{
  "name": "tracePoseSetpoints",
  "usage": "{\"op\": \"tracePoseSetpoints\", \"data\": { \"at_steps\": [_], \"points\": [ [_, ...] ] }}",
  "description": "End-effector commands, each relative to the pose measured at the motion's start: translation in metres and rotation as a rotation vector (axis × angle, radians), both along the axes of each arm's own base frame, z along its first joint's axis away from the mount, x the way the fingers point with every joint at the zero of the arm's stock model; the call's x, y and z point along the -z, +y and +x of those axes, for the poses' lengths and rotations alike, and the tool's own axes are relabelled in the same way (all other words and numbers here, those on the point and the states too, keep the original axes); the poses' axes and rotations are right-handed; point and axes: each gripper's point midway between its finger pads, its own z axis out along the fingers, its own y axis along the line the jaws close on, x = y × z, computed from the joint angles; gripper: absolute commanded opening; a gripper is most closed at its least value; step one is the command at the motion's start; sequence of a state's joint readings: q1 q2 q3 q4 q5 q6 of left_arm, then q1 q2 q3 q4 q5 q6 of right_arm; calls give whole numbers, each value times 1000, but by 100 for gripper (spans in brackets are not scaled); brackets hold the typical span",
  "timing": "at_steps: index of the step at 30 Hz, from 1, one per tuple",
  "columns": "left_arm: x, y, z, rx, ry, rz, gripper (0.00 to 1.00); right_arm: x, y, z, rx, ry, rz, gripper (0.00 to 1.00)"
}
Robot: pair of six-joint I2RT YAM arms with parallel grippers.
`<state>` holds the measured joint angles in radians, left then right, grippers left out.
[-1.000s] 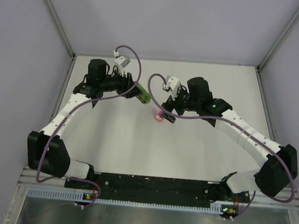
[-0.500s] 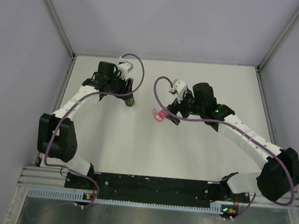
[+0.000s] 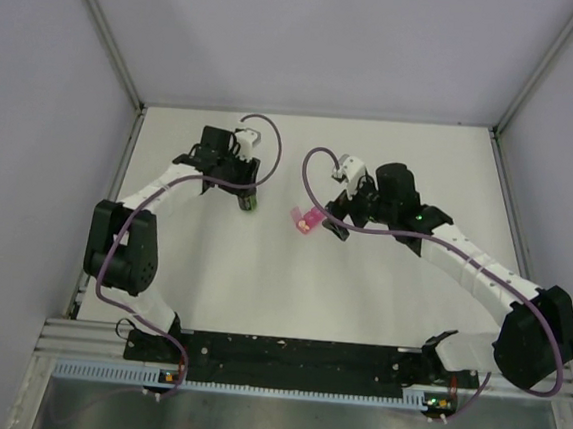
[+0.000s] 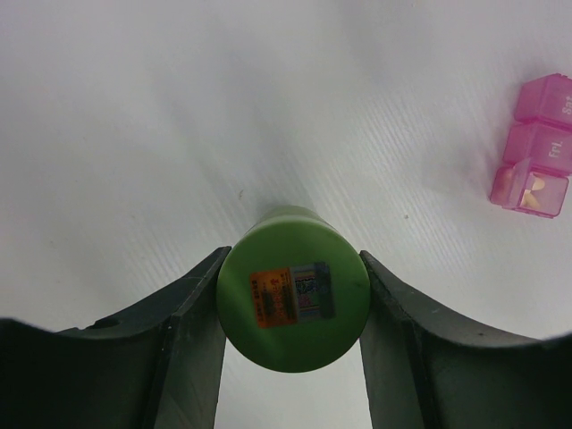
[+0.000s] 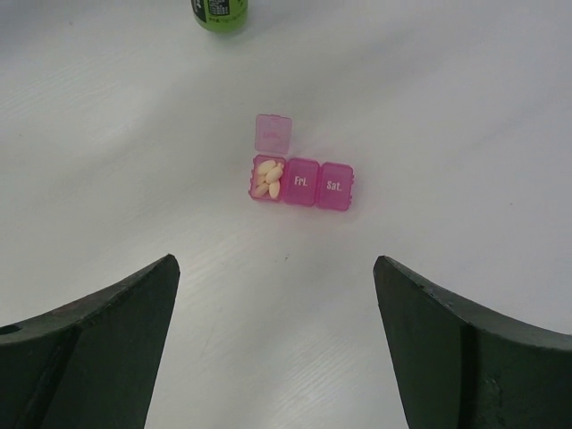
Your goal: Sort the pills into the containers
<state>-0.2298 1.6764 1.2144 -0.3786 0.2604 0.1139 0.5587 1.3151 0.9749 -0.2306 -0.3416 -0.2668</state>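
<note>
several pale pills (image 5: 267,178) lie in the one open compartment of the pink pill box (image 5: 301,183) on the table (image 5: 465,107). right gripper (image 5: 275,265) hovers over it, jaws wide apart, free for lids. left gripper (image 4: 293,268) clamps the green bottle (image 4: 293,289) nearby, likely to set it down.

A bright-pink translucent plastic pill box (image 5: 302,181) is lying mid-frame, its left lid flipped up, pale oblong pills (image 5: 267,178) sitting inside. A green bottle (image 5: 220,13) is showing at the top edge. The right gripper (image 5: 275,268) is gaping wide below.
</note>
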Motion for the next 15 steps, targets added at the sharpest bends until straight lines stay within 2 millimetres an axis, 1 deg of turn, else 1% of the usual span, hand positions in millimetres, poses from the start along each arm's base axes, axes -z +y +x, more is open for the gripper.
{"op": "tracePoseSetpoints", "data": {
  "at_steps": [1, 10, 15],
  "points": [
    [-5, -7, 13, -18, -84, -9, 0, -21, 2, 4, -3, -60, 53, 89],
    [7, -7, 13, -48, -107, 0, 0, -18, 0, 6, 8, -61, 47, 89],
    [6, -7, 16, -60, -141, 2, 0, -16, 0, 6, 9, -57, 43, 89]
  ]
}}
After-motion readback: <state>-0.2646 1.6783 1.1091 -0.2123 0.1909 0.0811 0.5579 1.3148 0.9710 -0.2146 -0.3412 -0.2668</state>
